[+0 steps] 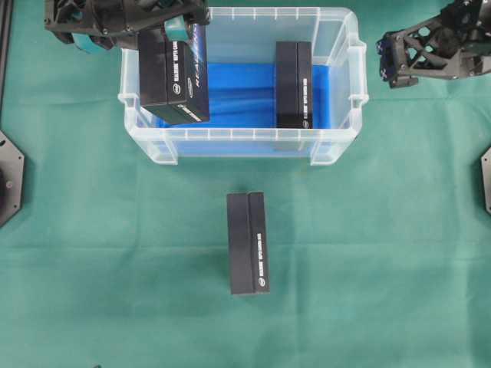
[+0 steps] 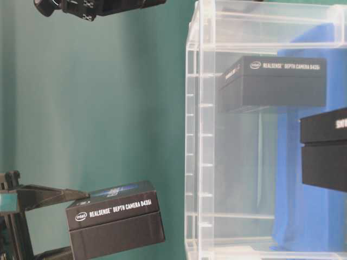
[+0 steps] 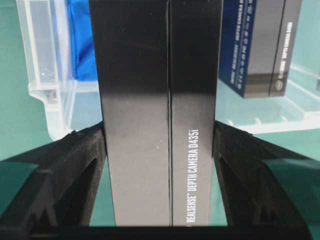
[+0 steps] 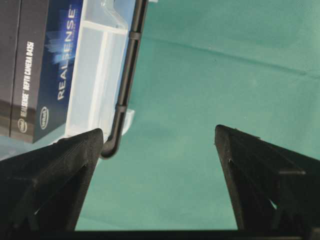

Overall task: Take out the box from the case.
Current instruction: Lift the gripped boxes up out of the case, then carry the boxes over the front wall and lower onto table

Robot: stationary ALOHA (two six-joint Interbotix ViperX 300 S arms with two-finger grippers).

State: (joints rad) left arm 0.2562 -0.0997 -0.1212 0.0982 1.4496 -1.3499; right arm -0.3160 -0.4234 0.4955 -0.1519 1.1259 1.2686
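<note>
My left gripper (image 1: 173,32) is shut on a black box (image 1: 173,77) and holds it lifted over the left end of the case (image 1: 238,142), a clear plastic bin lined with blue cloth. In the left wrist view the box (image 3: 157,100) fills the gap between both fingers (image 3: 85,160). Seen from table level, the held box (image 2: 114,219) hangs outside the case rim (image 2: 191,135). A second black box (image 1: 294,84) stands inside the case at its right side. My right gripper (image 1: 399,55) is open and empty, beyond the case's right end.
A third black box (image 1: 248,243) lies on the green cloth in front of the case. The right wrist view shows the case's dark side handle (image 4: 125,85) close to my left finger (image 4: 60,170), with bare green cloth (image 4: 210,100) below.
</note>
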